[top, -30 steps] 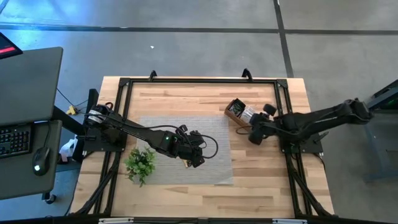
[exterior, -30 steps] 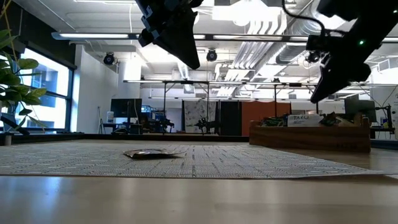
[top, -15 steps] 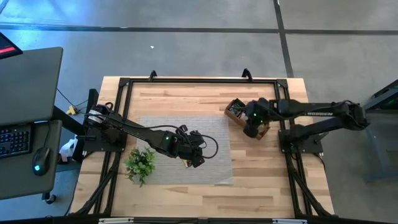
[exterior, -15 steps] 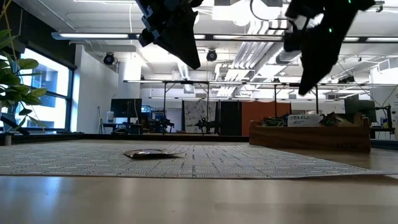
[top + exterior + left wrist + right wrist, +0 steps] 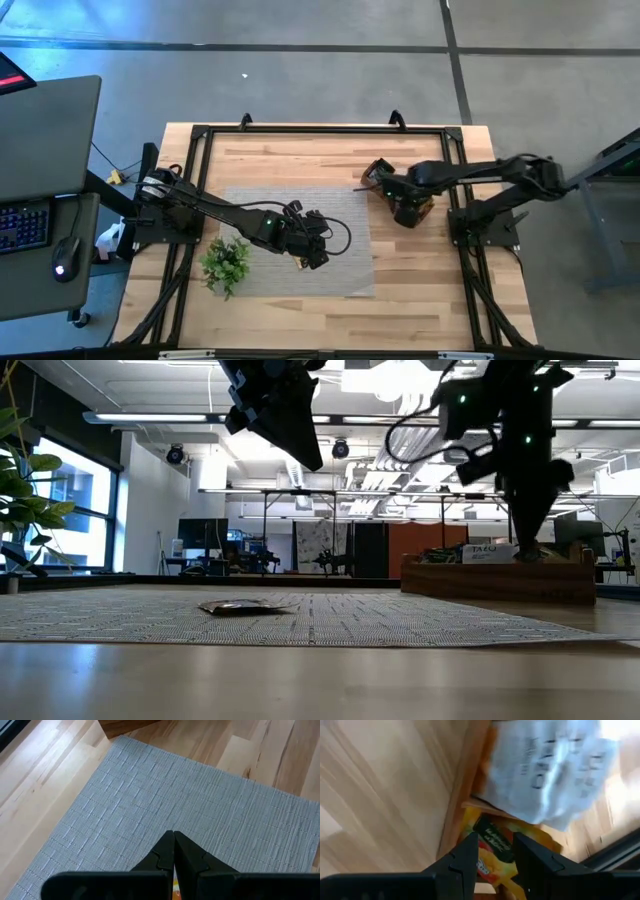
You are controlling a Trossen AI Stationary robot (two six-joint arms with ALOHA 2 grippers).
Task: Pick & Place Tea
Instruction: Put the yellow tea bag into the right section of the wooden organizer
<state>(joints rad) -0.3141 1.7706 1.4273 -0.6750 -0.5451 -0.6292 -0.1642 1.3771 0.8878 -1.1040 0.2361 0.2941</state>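
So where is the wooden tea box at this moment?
In the high view the wooden tea box stands on the table's right side, just off the grey mat, with the right gripper over it.

Your high camera looks straight down on the whole pale wooden bench [image 5: 420, 270]. Your low camera sits at bench-top height, facing level across the grey woven mat [image 5: 330, 615] into the room. The left wrist camera looks closely down on that same mat [image 5: 150, 805]. The right wrist camera peers closely into the wooden box [image 5: 465, 785].
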